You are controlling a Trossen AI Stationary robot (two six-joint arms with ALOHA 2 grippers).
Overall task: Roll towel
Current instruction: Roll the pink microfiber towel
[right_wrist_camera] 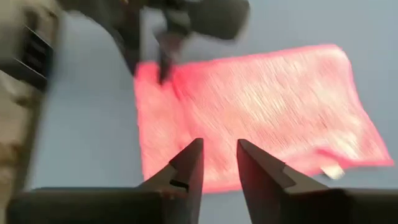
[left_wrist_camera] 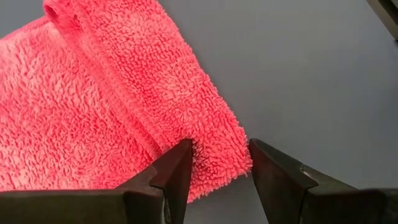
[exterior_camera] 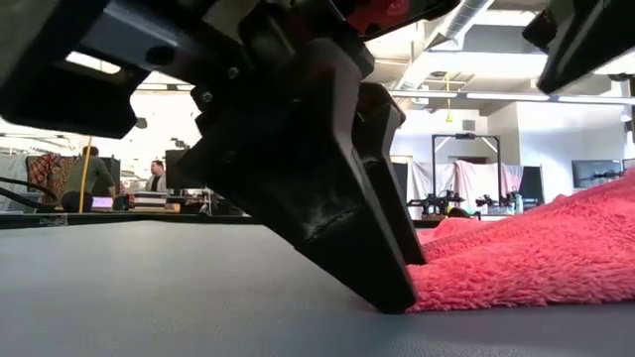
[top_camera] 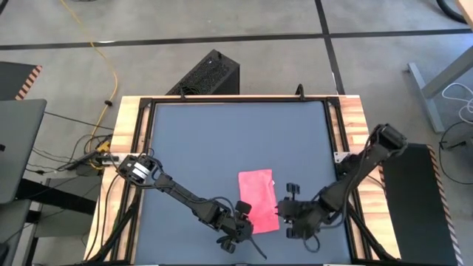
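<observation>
The pink towel lies flat on the dark grey tabletop, near its front edge, with a strip along one side folded over into a ridge. My left gripper stands at the towel's near left corner, open, fingertips down at table level with the ridge's end between them. My right gripper hovers above the table just right of the towel's near right side, open with a narrow gap and nothing between its fingers. A white tag shows at one towel corner. My left gripper comes slanting down from the near left. One fingertip sits in the pile at the end of the folded ridge, at the towel's near left corner. The other finger stands at the towel's edge; whether it touches I cannot tell. The towel lies on the table.
A wooden frame borders the tabletop on both sides. A black box stands beyond the far edge and a laptop to the left. Bare tabletop stretches from the towel toward the far edge. People sit far off in the room.
</observation>
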